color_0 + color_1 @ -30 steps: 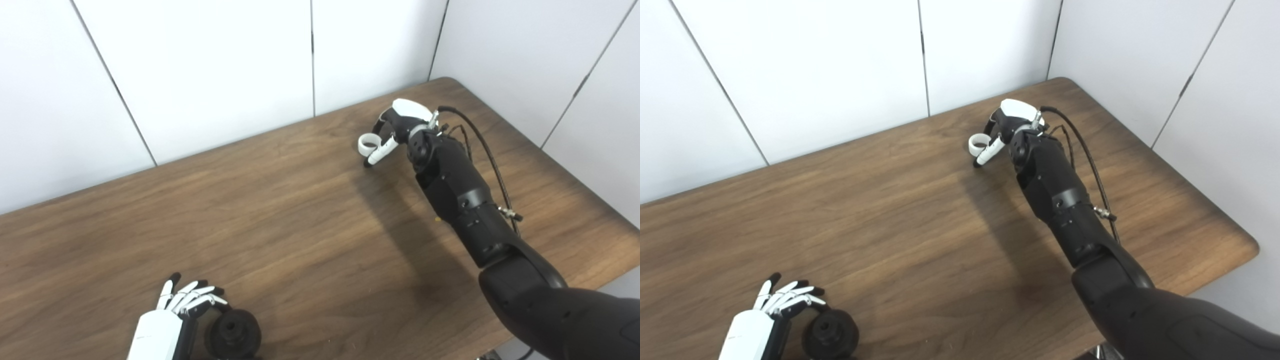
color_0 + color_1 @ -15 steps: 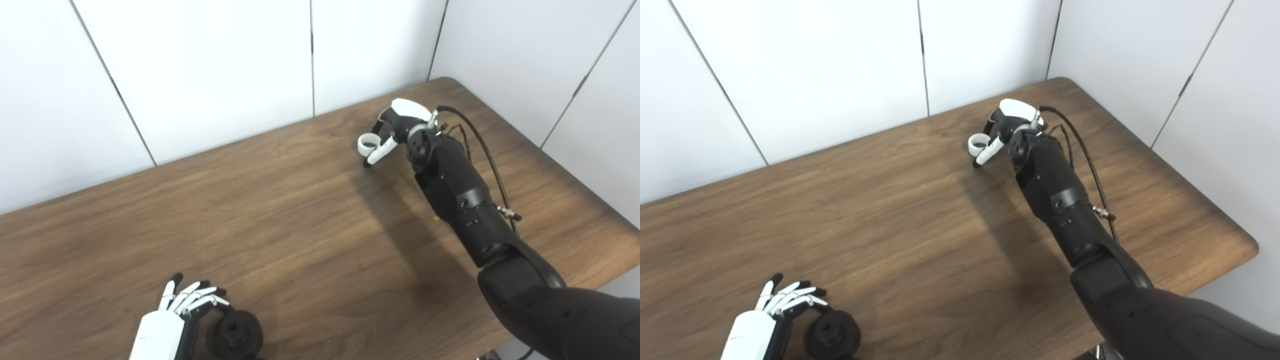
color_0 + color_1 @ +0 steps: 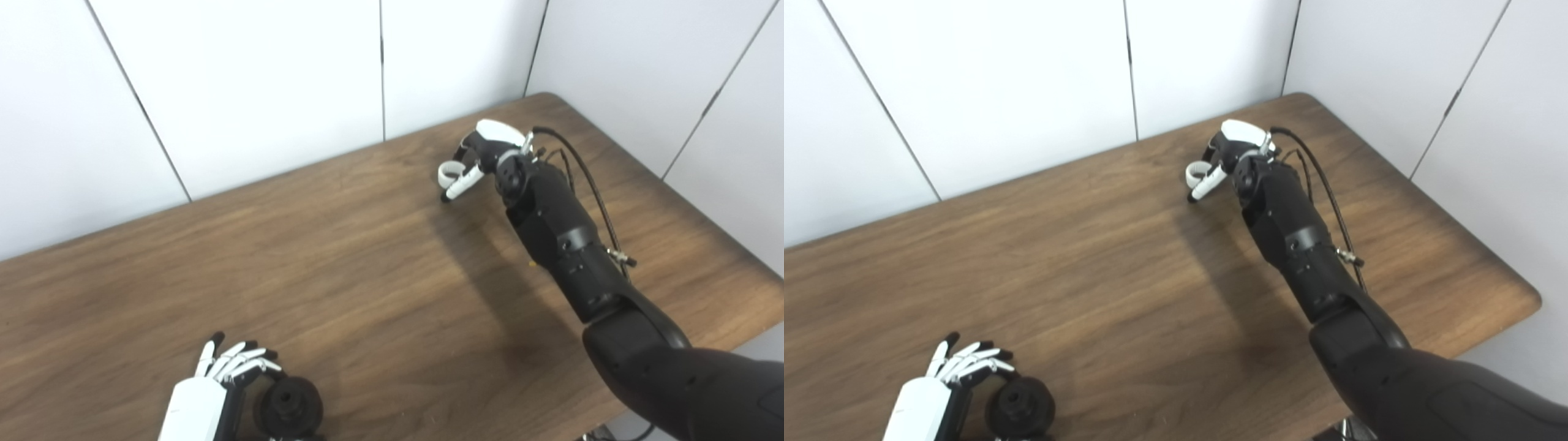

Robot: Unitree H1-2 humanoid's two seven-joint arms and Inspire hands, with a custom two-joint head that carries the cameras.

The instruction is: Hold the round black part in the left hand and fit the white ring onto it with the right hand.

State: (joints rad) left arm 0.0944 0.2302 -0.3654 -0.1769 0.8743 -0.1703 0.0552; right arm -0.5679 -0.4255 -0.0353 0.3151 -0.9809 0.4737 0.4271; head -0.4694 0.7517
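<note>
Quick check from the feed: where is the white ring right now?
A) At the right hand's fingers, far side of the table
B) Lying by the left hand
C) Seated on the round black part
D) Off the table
A: the white ring sits at the right hand, far from the round black part beside the left hand.

A brown wooden table (image 3: 367, 269) carries a round black part (image 3: 288, 407) lying just beside the left hand (image 3: 211, 392).

A wooden table (image 3: 367, 294) with dark brown grain and a rounded far right corner filled the lower view. Behind the table stood a white panelled wall (image 3: 257, 79), its panels divided by thin dark seams.
</note>
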